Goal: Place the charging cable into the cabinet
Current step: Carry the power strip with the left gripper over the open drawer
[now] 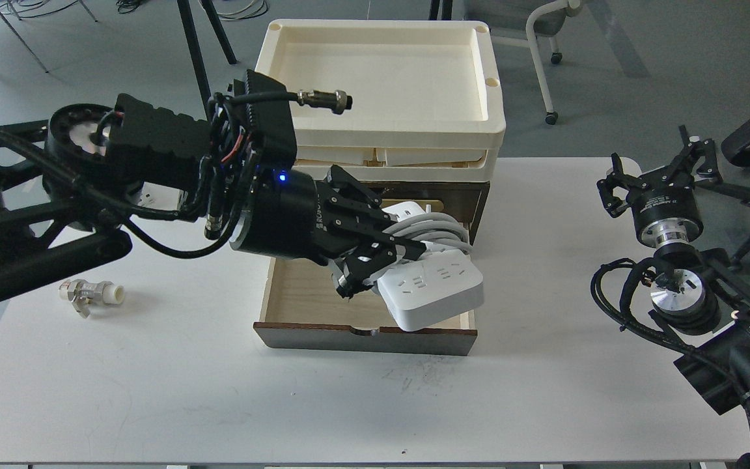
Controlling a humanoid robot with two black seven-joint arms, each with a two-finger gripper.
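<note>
- The left gripper (391, 247) reaches in from the left over the open drawer (297, 296) and grips the cable (437, 286), its fingers (407, 247) clamped across the coiled cord at the strip's middle.
- The cable is held tilted, its socket face turned up and toward the camera, its near end hanging over the drawer's right front corner; whether that end touches the drawer rim I cannot tell.
- The cord (440, 231) lies in loops just beyond the fingers, wound round the strip.
- The cabinet (463, 202) sits behind and right of the left gripper, dark brown, with the drawer pulled out toward the camera; pale wood shows on the drawer floor just below and left of the gripper.
- The drawer front (323, 339) is a dark board nearer the camera than the gripper.
- Cream trays (495, 130) are stacked on the cabinet, beyond the gripper.
- A small valve fitting (90, 295) lies on the table (219, 404), well to the left of the gripper and below the arm.
- The right gripper (655, 172) is well apart at the right table edge, holding nothing, its fingers spread.
</note>
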